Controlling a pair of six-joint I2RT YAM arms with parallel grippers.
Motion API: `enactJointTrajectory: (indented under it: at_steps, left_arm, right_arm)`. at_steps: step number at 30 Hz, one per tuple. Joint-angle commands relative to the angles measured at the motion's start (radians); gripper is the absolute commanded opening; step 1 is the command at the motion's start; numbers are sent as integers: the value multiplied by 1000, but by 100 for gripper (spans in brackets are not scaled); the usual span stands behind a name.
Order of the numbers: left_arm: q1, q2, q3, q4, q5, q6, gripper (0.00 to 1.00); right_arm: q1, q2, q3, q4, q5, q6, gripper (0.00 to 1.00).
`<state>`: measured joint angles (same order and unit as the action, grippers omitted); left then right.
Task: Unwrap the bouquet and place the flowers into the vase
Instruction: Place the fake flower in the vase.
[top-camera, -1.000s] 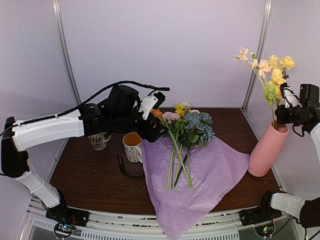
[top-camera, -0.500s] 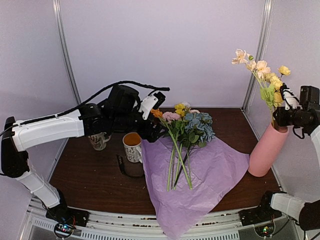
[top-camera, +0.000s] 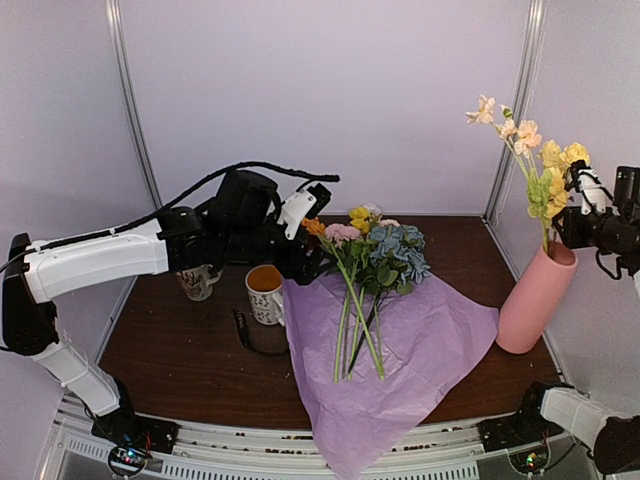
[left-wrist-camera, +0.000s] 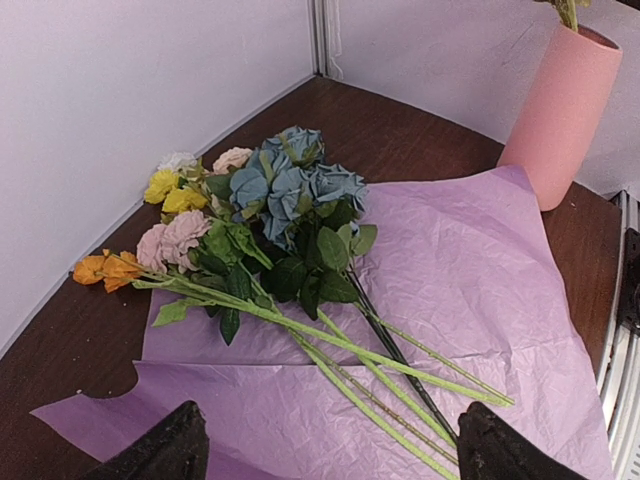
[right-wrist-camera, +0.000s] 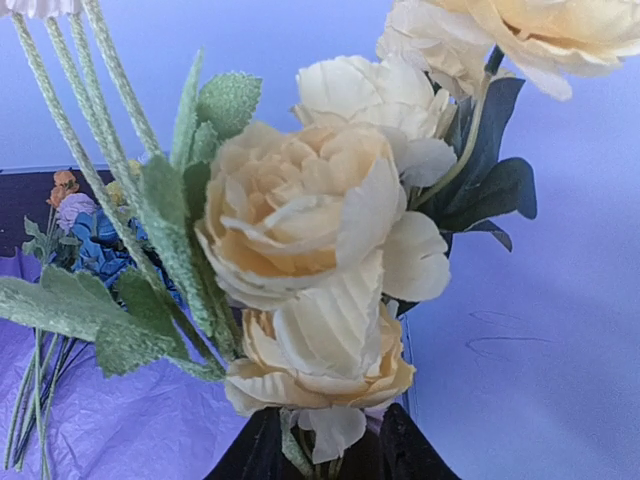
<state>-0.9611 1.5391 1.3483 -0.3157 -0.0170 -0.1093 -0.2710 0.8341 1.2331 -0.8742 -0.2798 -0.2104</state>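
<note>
Over on the left, my left gripper (left-wrist-camera: 330, 455) hangs wide open and empty above the left edge of the lilac paper (top-camera: 400, 350); two mugs (top-camera: 265, 293) stand just beside that arm and show only from overhead. Loose flowers (left-wrist-camera: 280, 210) lie across the spread paper, and at the right the pink vase (top-camera: 533, 300) holds yellow and peach stems (top-camera: 545, 165). My right gripper (right-wrist-camera: 325, 452) sits by its mouth, jaws parted wider than the thin stem between them and gripping nothing, while cream blooms (right-wrist-camera: 300, 220) crowd that wrist view and hide the vase.
</note>
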Motion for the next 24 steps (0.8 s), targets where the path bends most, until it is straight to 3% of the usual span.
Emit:
enactJointTrajectory:
  at_steps: [1, 5, 11, 19, 24]
  left_arm:
    - [2, 0, 18, 17, 4, 10, 89]
    - [2, 10, 36, 5, -27, 12, 89]
    - [3, 69, 111, -53, -41, 10, 89]
    - [2, 167, 158, -64, -7, -103, 84]
    - [2, 283, 259, -138, 10, -317, 76]
  right_arm:
    - [-6, -49, 98, -49, -64, -2, 38]
    - [-5, -79, 170, -45, -151, -7, 41]
    - [78, -13, 174, 75, -585, 72, 41]
    - [457, 90, 120, 105, -400, -164, 42]
    - [652, 154, -52, 174, -392, -268, 41]
